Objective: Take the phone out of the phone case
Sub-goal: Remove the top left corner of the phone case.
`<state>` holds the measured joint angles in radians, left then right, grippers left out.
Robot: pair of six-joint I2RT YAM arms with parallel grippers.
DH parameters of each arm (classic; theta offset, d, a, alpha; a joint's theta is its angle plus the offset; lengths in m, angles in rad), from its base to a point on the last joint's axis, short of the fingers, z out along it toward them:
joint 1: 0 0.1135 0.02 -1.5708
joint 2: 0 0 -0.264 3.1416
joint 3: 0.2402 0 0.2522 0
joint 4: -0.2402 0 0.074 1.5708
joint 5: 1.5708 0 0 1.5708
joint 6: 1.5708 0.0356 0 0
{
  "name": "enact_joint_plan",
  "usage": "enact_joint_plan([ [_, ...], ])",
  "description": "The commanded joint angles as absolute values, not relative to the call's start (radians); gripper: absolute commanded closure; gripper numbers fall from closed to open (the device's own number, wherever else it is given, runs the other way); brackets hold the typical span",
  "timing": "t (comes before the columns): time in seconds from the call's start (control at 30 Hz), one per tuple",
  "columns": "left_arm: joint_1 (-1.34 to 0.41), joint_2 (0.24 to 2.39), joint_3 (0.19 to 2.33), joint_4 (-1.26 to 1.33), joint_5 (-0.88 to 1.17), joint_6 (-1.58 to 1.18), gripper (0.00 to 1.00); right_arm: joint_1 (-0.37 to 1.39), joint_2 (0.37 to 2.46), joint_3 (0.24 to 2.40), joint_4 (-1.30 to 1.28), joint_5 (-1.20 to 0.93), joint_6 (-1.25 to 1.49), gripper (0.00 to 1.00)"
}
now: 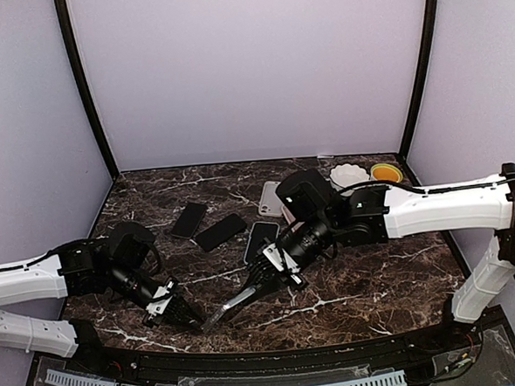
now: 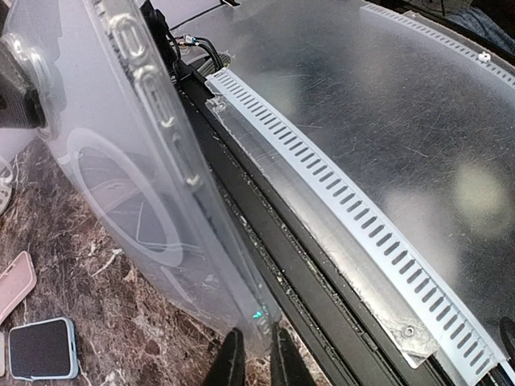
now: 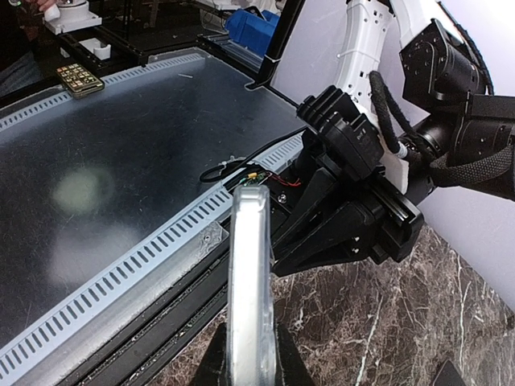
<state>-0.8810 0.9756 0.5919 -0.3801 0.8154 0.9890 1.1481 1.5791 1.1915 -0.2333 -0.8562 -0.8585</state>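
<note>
Clear case (image 1: 229,309) hangs well above near bench (image 1: 376,278) edge, long axis arm to arm; left jaws pinch its left end, right jaws its right; no phone visible inside.

Light: bright, even | glare: metal sheet (image 2: 451,193) | soft focus: phone case (image 2: 121,185)

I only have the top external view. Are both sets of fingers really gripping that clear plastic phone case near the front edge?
Observer: Yes; the left wrist view shows the left fingers pinching the clear plastic phone case by its rim.
Operator: And the right?
Observer: The right wrist view shows the right fingers clamped on it, edge-on.
Operator: Phone inside?
Observer: The dark marble tabletop shows through it, so it looks empty.
</note>
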Motion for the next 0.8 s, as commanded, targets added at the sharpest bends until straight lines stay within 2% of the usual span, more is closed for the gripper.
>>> enact_joint_plan([
  [0.0, -0.873, 0.935, 0.615, -0.124, 0.741, 1.044, 1.0, 1.215, 1.616, 1.234, -0.219, -0.988, -0.875, 1.0],
  [0.17, -0.872, 0.935, 0.615, -0.137, 0.714, 1.057, 1.0, 1.216, 1.624, 1.241, -0.244, -0.977, -0.896, 1.0],
  [0.23, -0.873, 0.928, 0.613, -0.144, 0.699, 1.061, 0.95, 1.216, 1.614, 1.229, -0.24, -0.952, -0.902, 1.0],
  [0.3, -0.873, 0.916, 0.606, -0.147, 0.679, 1.061, 0.82, 1.215, 1.599, 1.213, -0.236, -0.92, -0.903, 1.0],
  [0.33, -0.873, 0.907, 0.604, -0.148, 0.664, 1.06, 0.71, 1.214, 1.589, 1.204, -0.234, -0.905, -0.904, 1.0],
  [0.4, -0.871, 0.896, 0.599, -0.153, 0.641, 1.054, 0.59, 1.206, 1.567, 1.184, -0.228, -0.876, -0.902, 1.0],
  [0.47, -0.871, 0.888, 0.599, -0.161, 0.617, 1.049, 0.53, 1.198, 1.545, 1.161, -0.221, -0.837, -0.897, 1.0],
  [0.77, -0.865, 0.853, 0.588, -0.12, 0.577, 1.01, 0.53, 1.159, 1.429, 1.025, -0.111, -0.606, -0.849, 1.0],
])
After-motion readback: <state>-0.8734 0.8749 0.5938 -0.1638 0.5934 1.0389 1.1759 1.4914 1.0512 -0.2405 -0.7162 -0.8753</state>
